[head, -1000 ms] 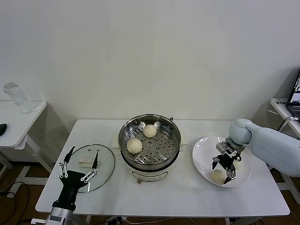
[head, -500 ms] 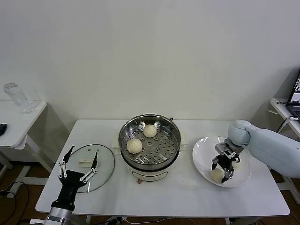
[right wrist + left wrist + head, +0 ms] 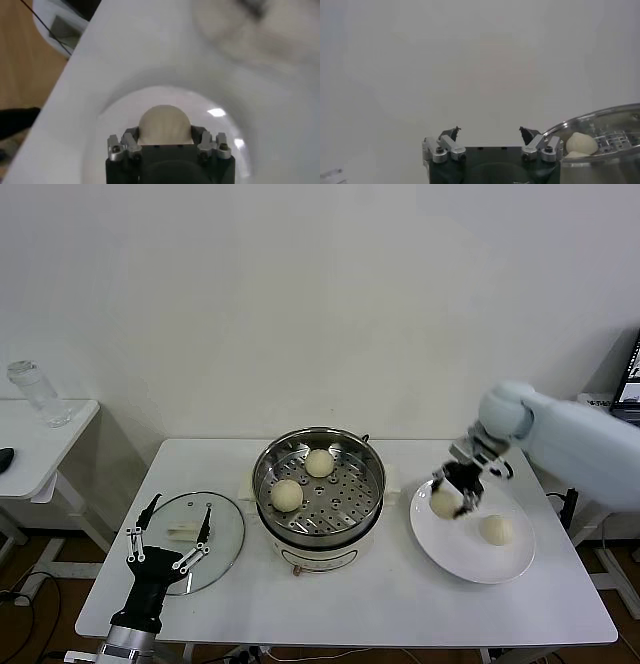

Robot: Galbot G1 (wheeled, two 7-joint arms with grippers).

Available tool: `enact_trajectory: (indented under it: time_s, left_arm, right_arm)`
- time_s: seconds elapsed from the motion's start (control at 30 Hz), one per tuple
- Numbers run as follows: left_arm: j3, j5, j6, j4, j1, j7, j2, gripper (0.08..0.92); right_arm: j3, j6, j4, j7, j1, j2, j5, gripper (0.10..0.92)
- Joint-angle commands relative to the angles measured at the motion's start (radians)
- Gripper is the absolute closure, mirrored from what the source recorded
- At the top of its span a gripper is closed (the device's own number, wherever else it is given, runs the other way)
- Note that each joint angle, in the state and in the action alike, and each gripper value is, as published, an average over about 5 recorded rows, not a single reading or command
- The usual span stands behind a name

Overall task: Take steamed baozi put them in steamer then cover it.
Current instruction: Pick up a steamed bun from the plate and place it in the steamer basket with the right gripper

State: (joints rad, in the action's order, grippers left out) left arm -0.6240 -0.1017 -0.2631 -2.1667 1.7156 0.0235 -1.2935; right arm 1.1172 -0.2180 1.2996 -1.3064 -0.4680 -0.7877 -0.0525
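White table (image 3: 380,594): right gripper (image 3: 452,491) clamped on baozi (image 3: 444,502), now lifted off plate (image 3: 470,562), steamer (image 3: 320,484) next; left gripper (image 3: 168,536) spread, idle

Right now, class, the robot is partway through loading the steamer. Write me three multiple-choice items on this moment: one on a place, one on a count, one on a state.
1. Where does the glass cover lie?
A. On the steamer
B. Flat on the table, on the steamer's left
C. On the white plate

2. How many baozi sit in the steamer?
A. None
B. Two
C. Four

3. What is the right gripper doing?
A. Holding a baozi above the plate's edge
B. Resting open on the table
C. Gripping the cover's handle

Answers:
1. B, the head view shows it flat on the table by the open left gripper.
2. B, two buns rest on the perforated floor.
3. A, its fingers clasp a held baozi over the white plate, where one more baozi remains.
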Motion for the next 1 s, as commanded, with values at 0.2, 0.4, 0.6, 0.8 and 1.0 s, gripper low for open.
enact_trajectory:
  time_s: [0.2, 0.4, 0.6, 0.8, 1.0]
  left_arm:
    - [0.001, 0.0, -0.008, -0.009, 0.003, 0.0, 0.001, 0.177]
    - [0.0, 0.0, -0.012, -0.011, 0.004, 0.0, 0.002, 0.177]
    - [0.001, 0.0, -0.015, -0.008, 0.005, -0.001, -0.001, 0.177]
    - [-0.006, 0.002, -0.019, -0.007, 0.006, 0.0, -0.002, 0.177]
    - [-0.007, 0.002, -0.019, -0.009, 0.004, -0.002, -0.002, 0.177]
  right_arm:
    - [0.14, -0.226, 0.137, 0.055, -0.315, -0.301, -0.027, 0.33]
    - [0.152, -0.362, 0.19, 0.132, -0.211, -0.349, 0.118, 0.33]
    - [0.171, -0.432, 0.205, 0.171, -0.121, -0.371, 0.212, 0.336]
    - [0.151, -0.499, 0.166, 0.2, -0.049, -0.386, 0.306, 0.33]
    - [0.14, -0.536, 0.152, 0.21, -0.009, -0.391, 0.355, 0.327]
